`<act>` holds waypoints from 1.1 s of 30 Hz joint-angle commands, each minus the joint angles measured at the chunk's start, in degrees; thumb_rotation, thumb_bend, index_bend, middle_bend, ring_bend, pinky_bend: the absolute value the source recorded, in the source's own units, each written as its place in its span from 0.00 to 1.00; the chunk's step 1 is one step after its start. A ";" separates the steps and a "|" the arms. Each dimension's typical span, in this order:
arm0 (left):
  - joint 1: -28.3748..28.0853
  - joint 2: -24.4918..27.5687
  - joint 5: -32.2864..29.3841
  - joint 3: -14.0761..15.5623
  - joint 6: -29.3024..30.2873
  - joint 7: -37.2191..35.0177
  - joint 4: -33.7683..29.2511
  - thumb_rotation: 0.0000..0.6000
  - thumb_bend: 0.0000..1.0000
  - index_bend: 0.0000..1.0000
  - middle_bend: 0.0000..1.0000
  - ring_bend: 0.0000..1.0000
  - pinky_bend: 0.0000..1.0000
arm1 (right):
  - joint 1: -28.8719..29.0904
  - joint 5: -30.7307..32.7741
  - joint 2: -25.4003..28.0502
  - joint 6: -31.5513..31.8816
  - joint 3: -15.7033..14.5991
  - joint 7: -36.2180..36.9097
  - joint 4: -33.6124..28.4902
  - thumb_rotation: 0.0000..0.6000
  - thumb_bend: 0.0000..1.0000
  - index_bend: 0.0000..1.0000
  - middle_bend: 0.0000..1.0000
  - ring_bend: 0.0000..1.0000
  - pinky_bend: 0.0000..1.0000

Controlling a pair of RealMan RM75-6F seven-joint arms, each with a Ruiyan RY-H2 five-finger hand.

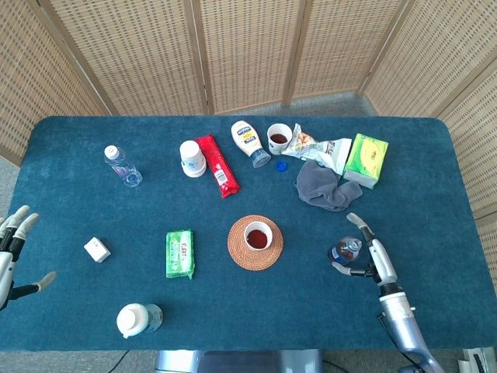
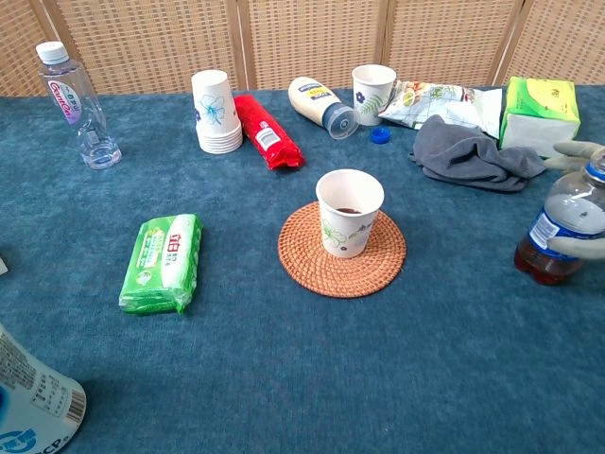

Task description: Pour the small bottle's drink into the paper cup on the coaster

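Blue cloth covers the table, shown from the head view and the chest view, with items listed from left to right. At the far left edge the left hand hangs beside the table with its fingers spread and nothing in it. A small white box lies near it, and a clear water bottle stands further back. A white-capped bottle stands at the near edge. A green packet lies flat to the left of the round woven coaster, on which the paper cup stands upright with dark drink in its bottom. Behind these, along the far side, come a stack of paper cups, a red packet, a mayonnaise bottle on its side, a loose blue cap, a second cup holding dark liquid, a snack bag, a crumpled grey cloth and a green tissue box. To the right of the coaster and well apart from it, the small bottle stands upright and uncapped on the table, with dark drink in its lower part. The right hand is wrapped loosely around the bottle, thumb in front and fingers behind; whether it truly grips cannot be told.
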 commanded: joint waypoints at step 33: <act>-0.21 -0.05 0.17 0.13 -0.25 -0.11 0.09 1.00 0.11 0.00 0.00 0.00 0.00 | 0.21 -0.96 -6.00 3.39 -0.04 3.43 7.57 1.00 0.46 0.25 0.36 0.09 0.38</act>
